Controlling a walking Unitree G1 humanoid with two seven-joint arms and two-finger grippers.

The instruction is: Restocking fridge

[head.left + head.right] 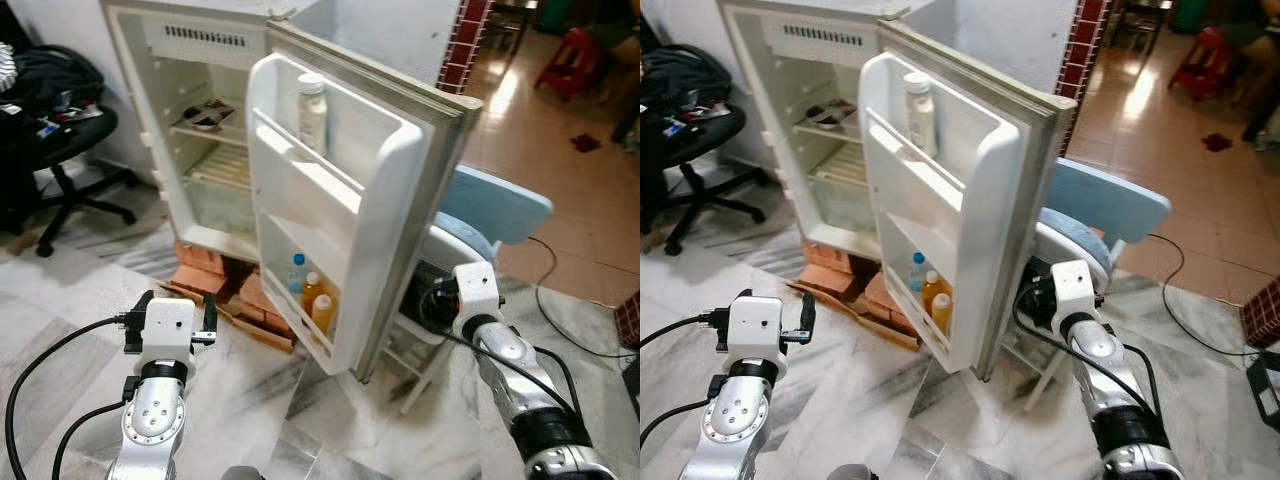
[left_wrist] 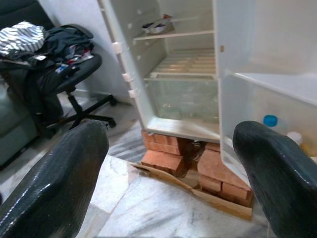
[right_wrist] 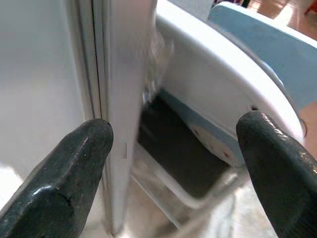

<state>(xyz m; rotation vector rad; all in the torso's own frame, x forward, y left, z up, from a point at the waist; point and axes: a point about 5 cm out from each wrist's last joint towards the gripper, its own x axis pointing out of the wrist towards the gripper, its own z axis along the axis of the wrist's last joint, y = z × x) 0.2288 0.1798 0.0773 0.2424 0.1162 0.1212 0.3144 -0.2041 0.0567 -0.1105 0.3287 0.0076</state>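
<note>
Right end effector (image 3: 173, 163) spread, in view beside fridge door (image 1: 400, 200).

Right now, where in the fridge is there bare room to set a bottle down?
Free: the middle door shelf between the white bottle above and the small bottles below; also the wire shelf under the dish. Crowded: the bottom door pocket and the gap between door and blue chair.

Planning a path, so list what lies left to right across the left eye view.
Black office chair → open fridge compartment → fridge door with its bottles → light blue chair → red stool.
</note>
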